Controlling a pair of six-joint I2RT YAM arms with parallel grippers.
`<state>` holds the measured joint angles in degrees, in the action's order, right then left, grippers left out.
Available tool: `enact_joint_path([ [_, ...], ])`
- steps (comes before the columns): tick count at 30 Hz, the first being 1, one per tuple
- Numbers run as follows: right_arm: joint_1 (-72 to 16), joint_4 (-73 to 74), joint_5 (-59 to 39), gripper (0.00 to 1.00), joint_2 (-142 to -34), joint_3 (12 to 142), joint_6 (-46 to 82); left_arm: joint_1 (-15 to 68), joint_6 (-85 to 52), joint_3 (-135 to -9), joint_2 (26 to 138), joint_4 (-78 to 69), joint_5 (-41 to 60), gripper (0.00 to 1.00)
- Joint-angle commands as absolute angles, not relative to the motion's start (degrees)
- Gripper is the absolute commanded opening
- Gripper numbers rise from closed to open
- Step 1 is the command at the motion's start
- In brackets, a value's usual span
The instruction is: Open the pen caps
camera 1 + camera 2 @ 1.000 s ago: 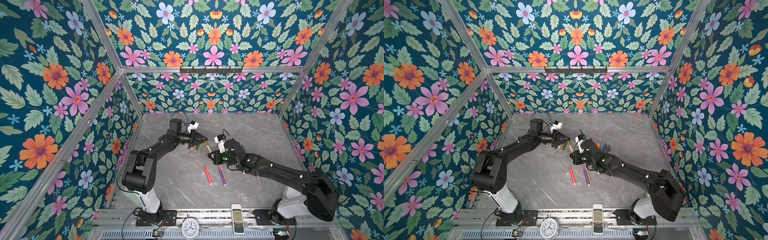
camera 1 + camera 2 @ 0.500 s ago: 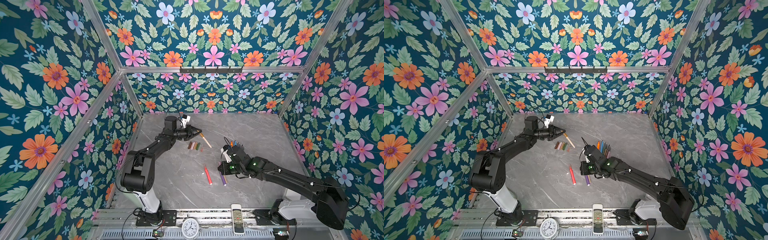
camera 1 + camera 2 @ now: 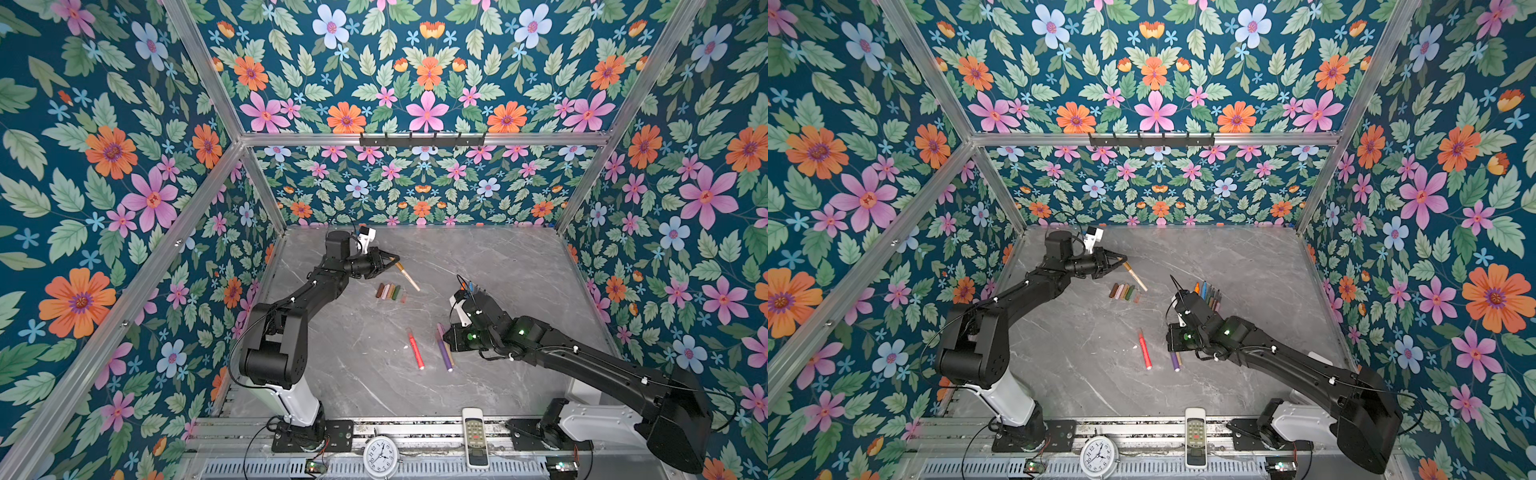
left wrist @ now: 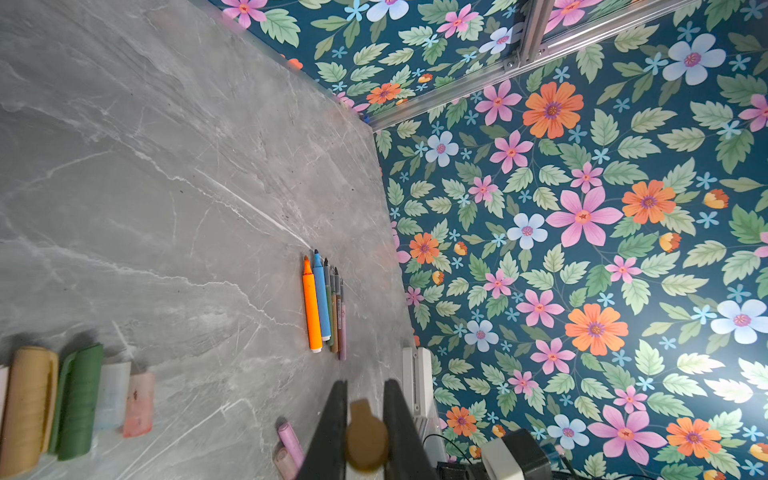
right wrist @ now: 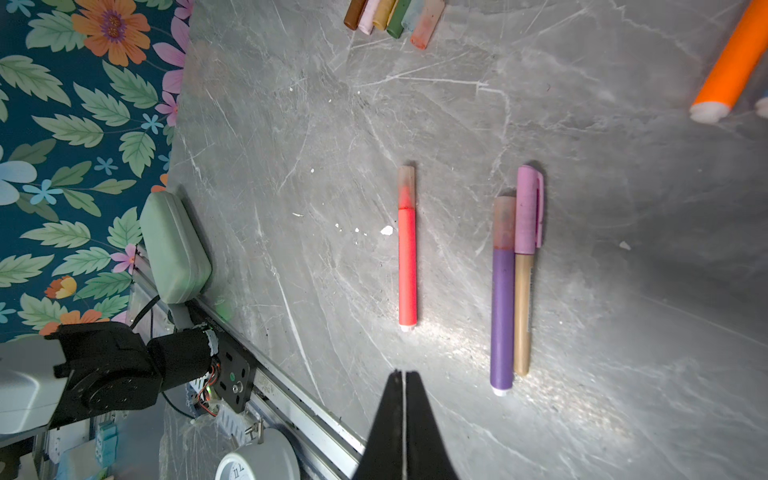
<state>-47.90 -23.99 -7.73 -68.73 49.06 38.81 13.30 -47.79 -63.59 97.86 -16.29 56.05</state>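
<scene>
My left gripper (image 3: 388, 262) (image 3: 1121, 259) (image 4: 365, 399) is shut on one end of a tan pen (image 3: 407, 277) (image 3: 1136, 279). The pen sticks out past the fingertips above the table. A row of loose pen caps (image 3: 390, 292) (image 3: 1125, 292) (image 4: 79, 399) (image 5: 395, 16) lies just in front of it. My right gripper (image 3: 448, 337) (image 3: 1170, 338) (image 5: 402, 374) is shut on nothing, well above the table. Beside it lie a purple pen (image 3: 444, 349) (image 5: 503, 299), a tan pen with a pink cap (image 5: 528, 210) and a capped red pen (image 3: 415, 348) (image 5: 407, 257).
A row of uncapped pens (image 3: 1208, 293) (image 4: 322, 303) lies beyond the right wrist, toward the right wall. A white remote (image 3: 475, 436) and a clock (image 3: 380, 455) sit on the front rail. Flowered walls close off the left, right and back sides.
The two grippers were close together near the caps. The left one has drawn back toward the far left, keeping the tan pen. The right one has swung forward over the purple pen, jaws fully shut.
</scene>
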Motion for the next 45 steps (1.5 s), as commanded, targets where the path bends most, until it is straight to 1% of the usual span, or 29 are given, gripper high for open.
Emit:
enact_joint_path([
  [1,-47.57,-25.44,-6.31,0.00,-68.16,49.37,38.13,13.28,-46.83,-63.87,97.60,-17.75,56.26,0.00],
  [2,-47.26,-25.81,-6.64,0.00,-68.03,49.57,37.66,13.31,-46.80,-63.84,97.59,-17.80,56.41,0.00],
  [3,-46.88,-26.22,-7.04,0.06,-67.92,49.82,36.98,13.29,-46.82,-63.90,97.60,-17.84,56.51,0.00],
  [4,-46.34,-26.43,-7.70,0.16,-67.93,50.20,36.15,13.30,-46.81,-63.81,97.64,-17.92,56.73,0.00],
  [6,-43.53,-26.68,-11.95,0.38,-68.60,51.27,33.55,13.51,-47.56,-63.90,98.19,-18.66,57.66,0.00],
  [9,-38.23,-27.70,-17.42,0.55,-70.74,54.07,29.16,14.37,-49.04,-63.48,98.53,-20.65,58.52,0.00],
  [11,-35.23,-27.78,-20.13,0.62,-72.42,56.57,26.15,15.71,-48.91,-63.81,98.83,-20.65,59.16,0.00],
  [13,-33.56,-28.10,-22.42,0.66,-74.75,60.01,22.99,17.64,-49.18,-63.97,99.43,-21.30,60.61,0.00],
  [18,-32.78,-31.45,-24.65,0.68,-81.91,69.40,16.10,22.89,-52.79,-63.36,100.63,-27.35,63.76,0.00],
  [21,-32.78,-32.26,-25.31,0.66,-84.73,72.57,16.13,24.14,-53.87,-63.14,100.59,-29.08,64.49,0.00],
  [23,-32.78,-31.92,-25.48,0.62,-85.80,73.31,16.87,24.48,-53.82,-63.21,100.24,-29.18,64.69,0.00],
  [25,-32.78,-31.01,-25.79,0.53,-86.20,73.32,17.58,24.52,-53.76,-63.13,100.09,-29.12,64.60,0.00],
  [27,-32.78,-29.83,-26.22,0.38,-86.22,72.62,18.65,24.49,-53.91,-63.21,99.93,-29.16,64.69,0.00],
  [29,-32.78,-29.27,-26.78,0.28,-86.45,72.05,19.32,24.44,-53.88,-63.18,99.58,-29.18,64.38,0.00],
  [31,-32.78,-28.93,-27.26,0.22,-86.48,71.55,19.73,24.43,-53.93,-63.12,99.33,-29.26,64.33,0.00],
  [35,-32.79,-27.77,-27.20,0.01,-85.75,70.33,21.30,24.50,-53.89,-63.16,99.15,-29.19,64.24,0.00],
  [38,-32.78,-27.01,-27.11,0.00,-85.26,69.71,22.48,24.44,-53.86,-63.17,99.14,-29.03,64.09,0.00],
  [39,-32.78,-26.74,-27.16,0.00,-85.04,69.57,22.95,24.40,-53.59,-63.24,99.02,-28.80,63.95,0.04],
  [40,-32.78,-26.54,-27.24,0.00,-84.85,69.39,23.26,24.35,-53.17,-63.31,98.84,-28.36,63.70,0.10],
  [41,-32.78,-26.18,-27.33,0.00,-84.52,69.12,23.70,24.35,-52.28,-63.44,98.68,-27.12,63.32,0.19],
  [43,-32.78,-25.42,-27.21,0.00,-83.52,68.49,24.90,24.26,-48.49,-64.39,98.12,-22.25,61.74,0.34],
  [45,-32.78,-24.97,-25.87,0.00,-82.38,67.80,26.65,24.26,-43.10,-65.97,97.51,-14.89,58.99,0.42],
])
